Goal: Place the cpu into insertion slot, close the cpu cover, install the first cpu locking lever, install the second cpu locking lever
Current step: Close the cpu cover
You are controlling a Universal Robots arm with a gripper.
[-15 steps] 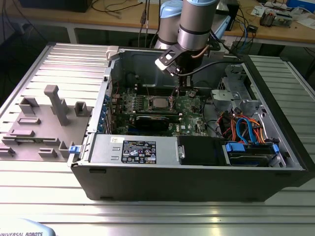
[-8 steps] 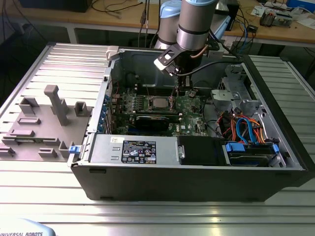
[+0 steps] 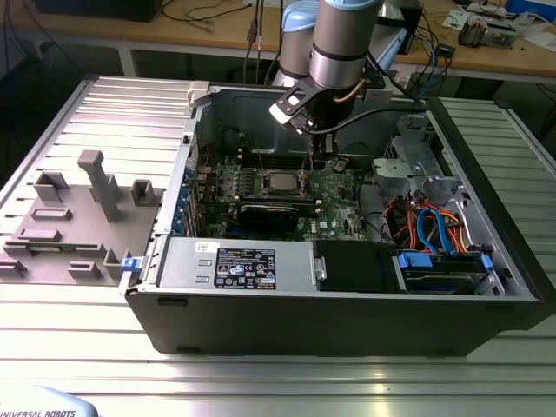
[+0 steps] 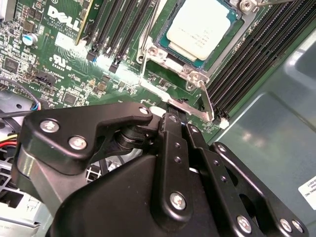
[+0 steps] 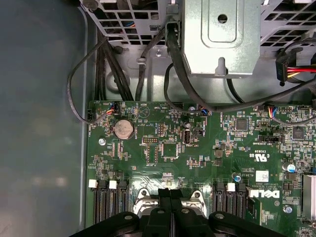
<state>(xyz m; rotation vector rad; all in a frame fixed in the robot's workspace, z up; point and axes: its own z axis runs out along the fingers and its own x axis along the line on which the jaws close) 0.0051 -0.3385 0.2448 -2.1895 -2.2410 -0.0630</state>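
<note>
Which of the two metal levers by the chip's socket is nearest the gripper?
The broad flat lever, reaching almost to the gripper; the thin wire lever stands farther off, beside the memory slots.

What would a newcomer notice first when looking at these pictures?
First, the grey robot arm reaching down into the open computer case in the exterior view. Then, in the second wrist view, the silver cpu seated on the green circuit board, close to the black gripper.

A lab: cable-strewn workbench (image 3: 104, 30) behind an opened computer case (image 3: 330, 321).
</note>
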